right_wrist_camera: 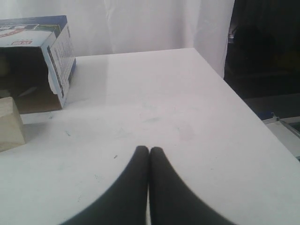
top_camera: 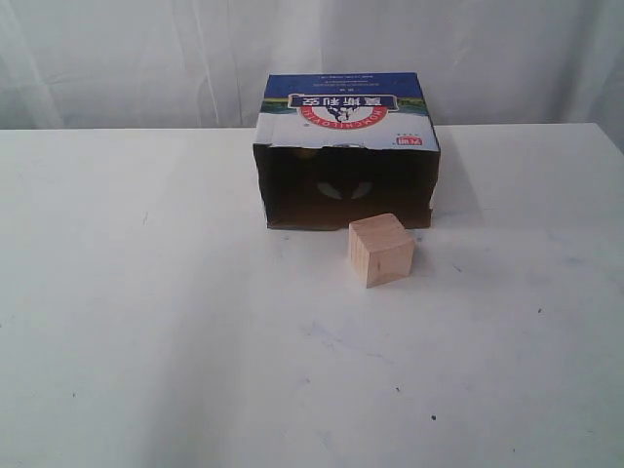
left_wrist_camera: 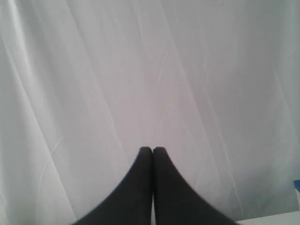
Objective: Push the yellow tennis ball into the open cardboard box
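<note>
Here's the open cardboard box [top_camera: 346,122], lying on its side on the white table [top_camera: 146,341] with its dark mouth towards the exterior camera, and here's the puzzle: no yellow tennis ball anywhere on the bare table around the box. Just under the box's upper lip there's a yellowish patch [top_camera: 310,151] in the shadow. That may be the ball already inside, but I cannot tell. A pale wooden cube [top_camera: 380,251] sits just in front of the box's mouth, towards its right-hand end and slightly apart from it. Neither arm shows in the exterior view. The left gripper [left_wrist_camera: 152,150] has its fingertips pressed together on nothing and faces the curtain [left_wrist_camera: 140,70], with only a sliver of the box at the edge of its view. The right gripper [right_wrist_camera: 149,150] is likewise closed and empty, hanging over the table well apart from the box. My read is that the ball should be found before anything moves. If a push is needed, closed fingers make a fine blunt pusher: go low, go slow, line up behind the ball with the box's mouth, and steer clear of that cube.
</note>
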Tool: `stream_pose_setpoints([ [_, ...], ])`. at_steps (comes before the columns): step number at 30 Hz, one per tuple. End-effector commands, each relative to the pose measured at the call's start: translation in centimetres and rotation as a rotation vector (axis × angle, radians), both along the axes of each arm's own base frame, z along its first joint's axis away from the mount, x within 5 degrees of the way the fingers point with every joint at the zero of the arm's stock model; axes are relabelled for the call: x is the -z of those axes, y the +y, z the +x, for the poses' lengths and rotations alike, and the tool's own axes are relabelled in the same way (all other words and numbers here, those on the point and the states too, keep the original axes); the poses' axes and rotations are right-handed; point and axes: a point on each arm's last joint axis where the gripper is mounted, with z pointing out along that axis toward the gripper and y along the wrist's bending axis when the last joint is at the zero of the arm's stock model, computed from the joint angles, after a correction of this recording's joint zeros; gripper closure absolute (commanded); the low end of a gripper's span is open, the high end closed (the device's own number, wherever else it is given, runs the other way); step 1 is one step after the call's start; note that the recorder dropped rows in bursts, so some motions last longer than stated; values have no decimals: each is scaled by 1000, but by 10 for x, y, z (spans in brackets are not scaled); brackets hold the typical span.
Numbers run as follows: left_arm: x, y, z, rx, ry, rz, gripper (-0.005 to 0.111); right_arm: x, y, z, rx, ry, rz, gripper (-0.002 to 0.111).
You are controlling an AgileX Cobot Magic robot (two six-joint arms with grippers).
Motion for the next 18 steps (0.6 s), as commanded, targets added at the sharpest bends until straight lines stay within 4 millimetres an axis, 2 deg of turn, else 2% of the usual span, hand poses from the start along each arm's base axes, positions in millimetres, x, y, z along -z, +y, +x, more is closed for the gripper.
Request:
stream_pose_setpoints([
  [1, 1, -2, -2, 22, -5, 22, 107, 1, 0, 0, 0, -10, -8, 108],
  [5, 5, -13, -2, 94, 27, 192, 107, 1, 0, 0, 0, -10, -8, 108],
  [8, 13, -15, 0, 136, 126, 139, 107, 1, 0, 0, 0, -10, -8, 108],
  [12, 26, -11, 1, 128, 279, -58, 107, 1, 0, 0, 1, -8, -8, 108],
  [15, 43, -8, 2, 93, 412, -70, 107, 1, 0, 0, 1, -8, -8, 108],
  [18, 76, -6, 2, 69, 562, -91, 107, 1, 0, 0, 1, -8, -8, 108],
])
